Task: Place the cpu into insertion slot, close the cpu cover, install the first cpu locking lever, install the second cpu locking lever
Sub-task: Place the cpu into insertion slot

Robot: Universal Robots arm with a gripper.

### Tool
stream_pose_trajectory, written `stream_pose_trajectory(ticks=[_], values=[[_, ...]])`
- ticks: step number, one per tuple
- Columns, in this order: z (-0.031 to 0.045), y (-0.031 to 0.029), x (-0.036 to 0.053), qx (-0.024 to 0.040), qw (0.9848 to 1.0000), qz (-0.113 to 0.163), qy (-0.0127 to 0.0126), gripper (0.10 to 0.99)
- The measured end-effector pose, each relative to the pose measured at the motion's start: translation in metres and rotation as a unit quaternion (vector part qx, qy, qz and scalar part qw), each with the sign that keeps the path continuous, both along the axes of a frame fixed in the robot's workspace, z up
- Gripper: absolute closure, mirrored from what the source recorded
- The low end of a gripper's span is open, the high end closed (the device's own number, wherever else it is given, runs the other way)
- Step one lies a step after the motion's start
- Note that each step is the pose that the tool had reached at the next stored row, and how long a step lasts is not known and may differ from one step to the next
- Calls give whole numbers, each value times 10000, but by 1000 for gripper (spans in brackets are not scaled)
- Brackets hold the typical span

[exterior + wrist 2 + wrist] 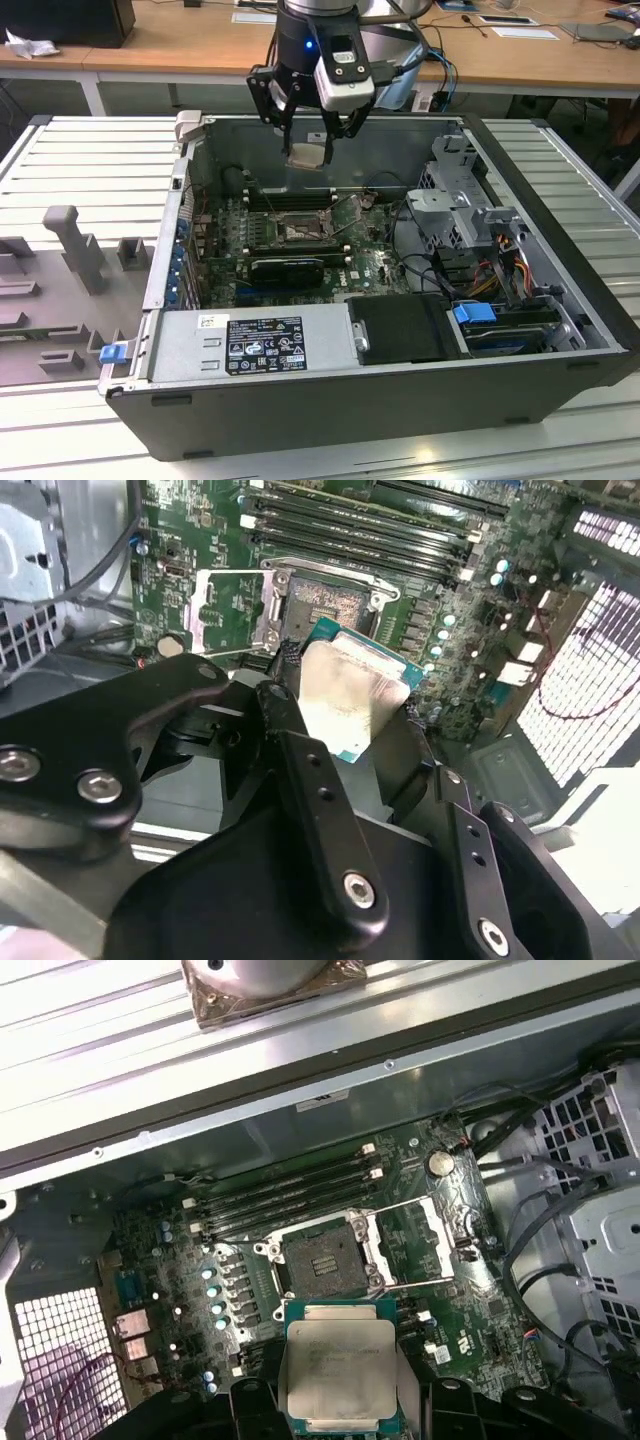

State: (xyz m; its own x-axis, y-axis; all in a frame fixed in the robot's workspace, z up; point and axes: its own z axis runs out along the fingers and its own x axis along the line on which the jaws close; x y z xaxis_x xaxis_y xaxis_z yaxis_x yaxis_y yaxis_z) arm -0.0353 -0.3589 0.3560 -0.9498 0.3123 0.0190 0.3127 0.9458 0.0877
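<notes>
The gripper (307,151) is squeezed tight on the cpu (335,1370), and far below it sits the bare insertion slot (318,1260), its cpu cover (375,1250) flipped open.

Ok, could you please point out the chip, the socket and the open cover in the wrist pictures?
chip (338,1370): first wrist view, middle of its metal top.
socket (320,1260): first wrist view, its dark centre.
cover (206,610): second wrist view, a silvery bar of its frame.

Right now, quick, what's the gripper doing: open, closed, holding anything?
Gripper: closed on the cpu, held in the air above the motherboard; the insertion slot is empty.
</notes>
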Motion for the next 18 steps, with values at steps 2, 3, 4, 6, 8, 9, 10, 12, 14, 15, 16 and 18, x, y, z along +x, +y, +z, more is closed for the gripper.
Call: stream_pose_trajectory(ticks=[2, 3, 4, 6, 8, 9, 10, 12, 14, 15, 16, 18], values=[[-1, 0, 0, 0, 9999, -158, 0, 561], [-2, 0, 0, 0, 9997, -224, 0, 561], [-3, 0, 0, 0, 9995, -311, 0, 561], [-4, 0, 0, 0, 9985, -550, 0, 561], [-5, 0, 0, 1, 9977, -679, 0, 561], [-6, 0, 0, 1, 9973, -739, 0, 561], [-7, 0, 0, 0, 9968, -802, 0, 561], [-10, 0, 0, 0, 9950, -1000, 0, 561], [-13, 0, 0, 0, 9927, -1206, 0, 561], [-14, 0, 0, 0, 9918, -1279, 0, 561], [-16, 0, 0, 0, 9906, -1367, 0, 561], [-21, 1, 0, 1, 9878, -1559, 0, 561]])
